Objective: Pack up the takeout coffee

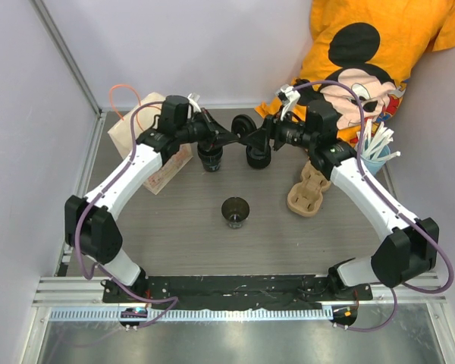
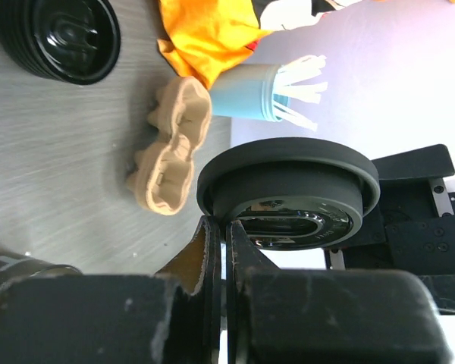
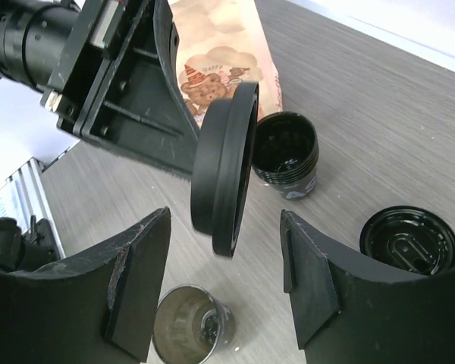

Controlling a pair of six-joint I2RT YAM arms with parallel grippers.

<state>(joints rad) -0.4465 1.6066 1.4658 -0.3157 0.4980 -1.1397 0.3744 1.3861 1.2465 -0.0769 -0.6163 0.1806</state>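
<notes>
The black coffee cup stands open on the table beside the brown paper bag; it also shows in the right wrist view. My left gripper is shut on the rim of the matching black lid and holds it on edge above the table. In the right wrist view the lid hangs between the spread fingers of my right gripper, which is open and not touching it.
A second black lid lies right of the cup. A small greyish cup stands mid-table. The beige cup carrier and the blue cup of straws sit at the right.
</notes>
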